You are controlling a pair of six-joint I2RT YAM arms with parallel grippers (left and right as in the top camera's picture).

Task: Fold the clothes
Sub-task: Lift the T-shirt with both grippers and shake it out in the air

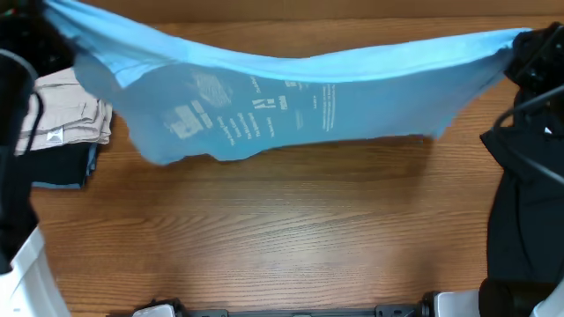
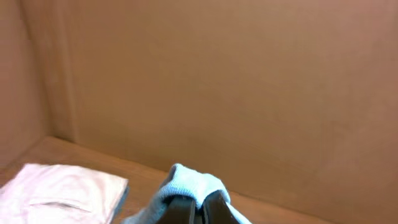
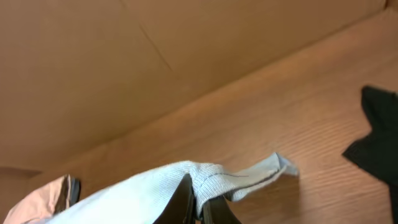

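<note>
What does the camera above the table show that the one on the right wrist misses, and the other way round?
Only overhead: the whole blue T-shirt held up at both ends and sagging in the middle above the table, with the white lettering on it. Only the right wrist: the right gripper seen close, shut on a bunch of the shirt's fabric, and the plain brown wall behind. Both: the blue fabric, the wooden table, the black garment and the folded beige garment.

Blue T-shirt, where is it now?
Overhead, the blue T-shirt hangs stretched across the far side, held by the left pincer and right pincer, beside the beige garment.
</note>
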